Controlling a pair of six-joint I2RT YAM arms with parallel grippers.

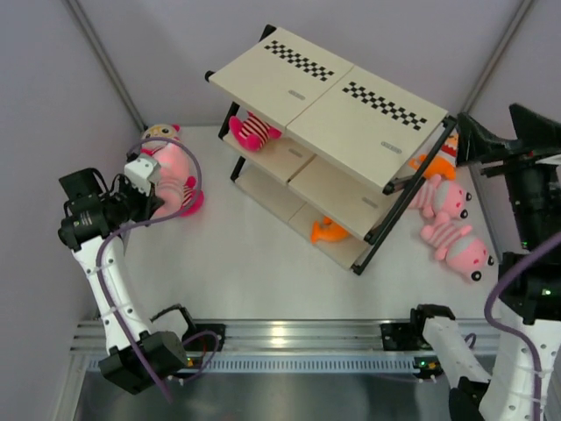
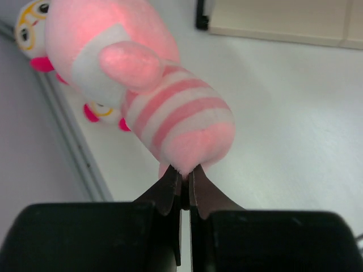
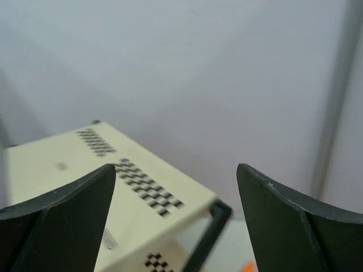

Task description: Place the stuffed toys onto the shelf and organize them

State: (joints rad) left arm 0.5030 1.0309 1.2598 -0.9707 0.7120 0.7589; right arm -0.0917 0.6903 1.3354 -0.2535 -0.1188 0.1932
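The pale-pink toy (image 2: 170, 113) hides most of a hot-pink toy (image 2: 29, 28); view's edge crops shelf (image 2: 283, 20).

The right gripper (image 3: 176, 168) is seen with its fingers (image 3: 68, 209) spread wide. Below and between them the shelf (image 3: 51, 156) is viewed, its cream top marked by checker strips (image 3: 144, 187); a grey wall (image 3: 198, 68) is seen beyond.

No writing to read — only patterns and blank-looking tags.
The shelf (image 1: 263, 83) has two black-and-white checker strips (image 1: 298, 60) running along the far part of its top board, which are a pattern and not letters or numbers. Small grey tags (image 1: 296, 95) sit on the top board and on the boards below it — whatever they carry is too small to make out.
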